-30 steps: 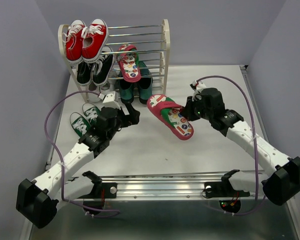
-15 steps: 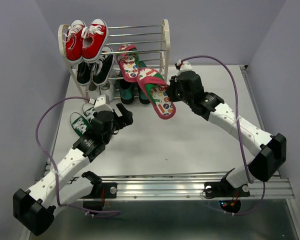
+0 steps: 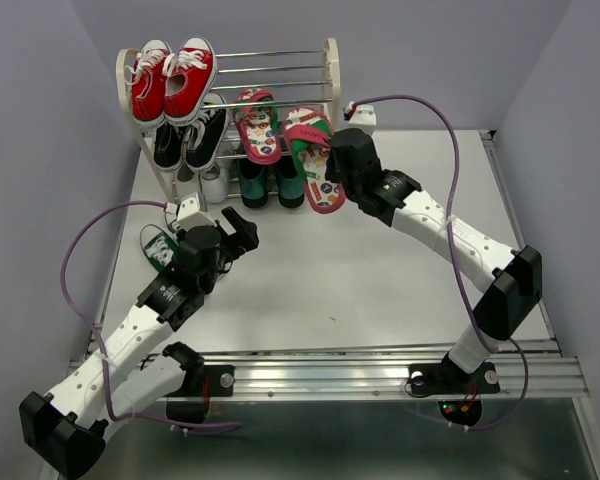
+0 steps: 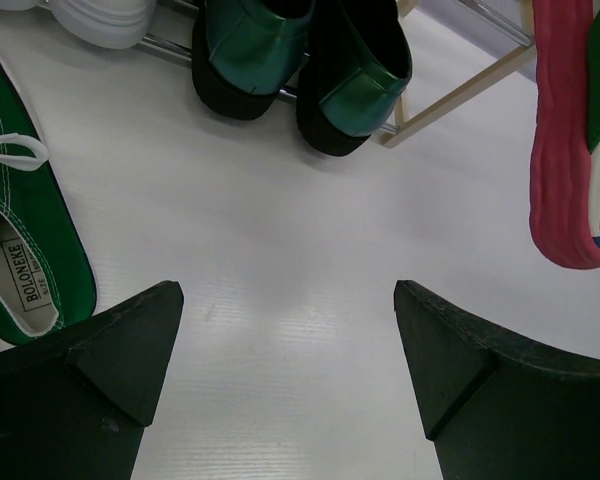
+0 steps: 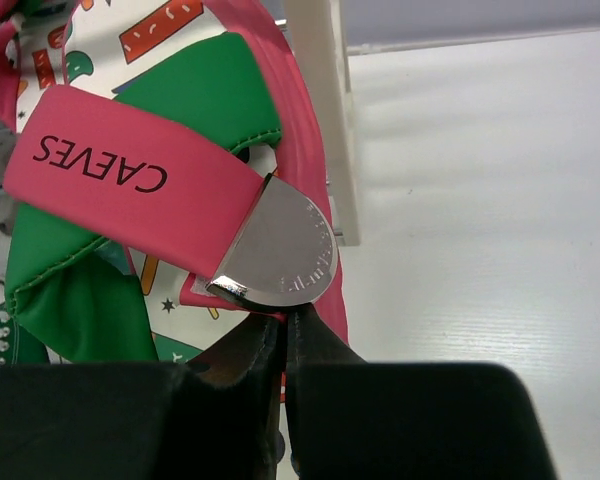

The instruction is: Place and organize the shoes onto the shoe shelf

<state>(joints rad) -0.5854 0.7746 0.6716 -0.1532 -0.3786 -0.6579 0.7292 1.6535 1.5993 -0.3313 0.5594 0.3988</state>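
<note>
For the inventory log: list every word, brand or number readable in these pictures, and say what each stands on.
"CAEVES": on the pink strap of the flip-flop, upside down in the right wrist view.
"BOLONEKE": on the insole label of the green sneaker; the smaller line beside it is too small to read.
Engraving on the strap's metal plate: too fine to read.

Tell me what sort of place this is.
Probably a robot lab cell: white table boxed by plain walls, two arms bolted at its edge, a shoe shelf as prop.
</note>
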